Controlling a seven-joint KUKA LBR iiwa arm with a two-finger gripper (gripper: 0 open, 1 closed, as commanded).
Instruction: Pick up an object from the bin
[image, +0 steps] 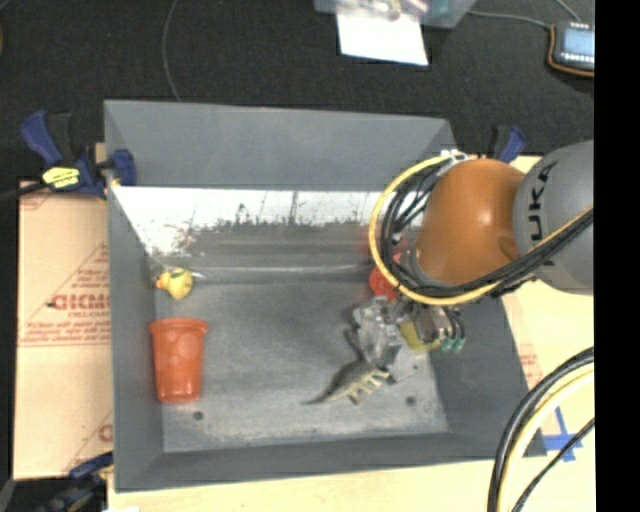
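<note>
Grey toy dinosaur (348, 383) is lying on the floor of the bin (300, 150), right of the middle and near the front wall, with its tail pointing left. The gripper (383, 347) is hanging just over its upper end; whether it is spread or pressed together I cannot tell. A red thing (381, 283) is peeking out just behind the wrist. Bare floor is stretching leftward to an orange cup (178, 358) and a yellow duck (177, 283), both sitting near the left wall.

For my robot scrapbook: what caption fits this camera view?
Robot tool over a grey toy dinosaur in the bin; orange cup lies left.
</note>
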